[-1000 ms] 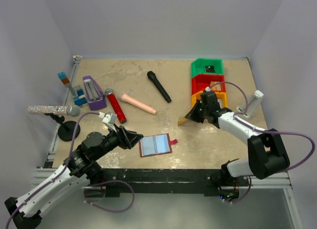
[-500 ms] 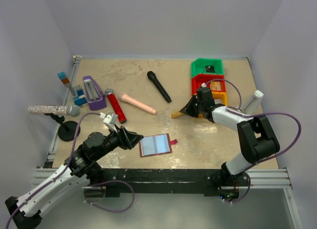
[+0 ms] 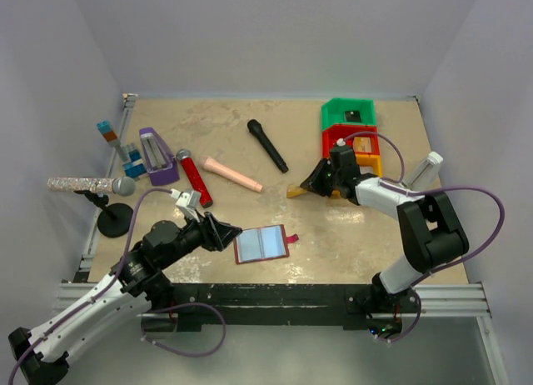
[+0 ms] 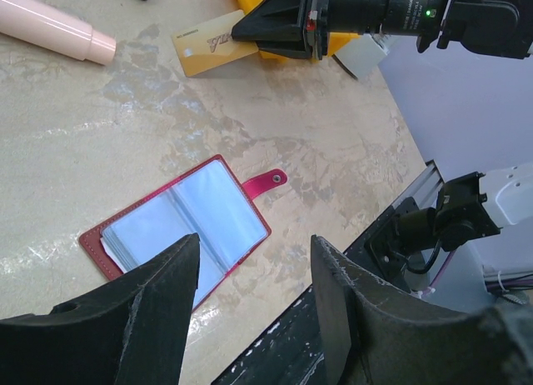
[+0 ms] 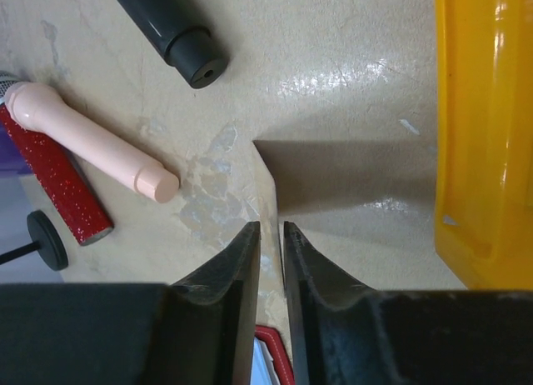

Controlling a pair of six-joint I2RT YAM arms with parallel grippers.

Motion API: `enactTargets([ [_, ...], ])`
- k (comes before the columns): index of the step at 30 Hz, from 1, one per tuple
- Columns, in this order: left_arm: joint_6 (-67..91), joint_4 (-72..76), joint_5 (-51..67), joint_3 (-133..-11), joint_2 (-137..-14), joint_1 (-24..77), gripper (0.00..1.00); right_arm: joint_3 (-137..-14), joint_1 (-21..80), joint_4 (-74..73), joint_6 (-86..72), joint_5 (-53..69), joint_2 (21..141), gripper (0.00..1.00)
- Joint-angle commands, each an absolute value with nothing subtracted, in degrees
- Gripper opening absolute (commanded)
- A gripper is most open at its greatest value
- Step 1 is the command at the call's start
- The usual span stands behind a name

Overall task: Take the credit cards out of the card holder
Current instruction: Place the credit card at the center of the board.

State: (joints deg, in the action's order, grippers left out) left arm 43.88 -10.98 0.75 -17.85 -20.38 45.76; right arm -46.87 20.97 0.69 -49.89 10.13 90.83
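The card holder (image 3: 262, 244) lies open, sleeves up, near the front edge of the table (image 3: 350, 235), its long axis running left to right. The left gripper (image 3: 223, 233) hangs just beside its left end, jaws wide and empty. It is far nearer than the right gripper (image 3: 315, 183), which is well apart by the yellow bin (image 3: 372, 162) with a tan-gold card (image 3: 296, 191) in its narrow gap; whether the jaws pinch it cannot be told
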Motion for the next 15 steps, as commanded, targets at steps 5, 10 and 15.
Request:
enactTargets([
  [5, 43.4, -9.2, 0.4, -17.5, -20.5, 45.4, 0.60, -49.0, 20.9, 0.2, -48.9, 10.8, 90.9, 0.29],
  [10, 43.5, -9.9, 0.3, -17.6, -19.8, 45.4, 0.60, -49.0, 20.9, -1.7, -48.4, 10.0, 90.4, 0.32],
  [15, 43.7, -10.5, 0.3, -17.5, -19.1, 45.4, 0.60, -48.9, 20.7, -3.1, -47.5, 9.1, 89.7, 0.35],
])
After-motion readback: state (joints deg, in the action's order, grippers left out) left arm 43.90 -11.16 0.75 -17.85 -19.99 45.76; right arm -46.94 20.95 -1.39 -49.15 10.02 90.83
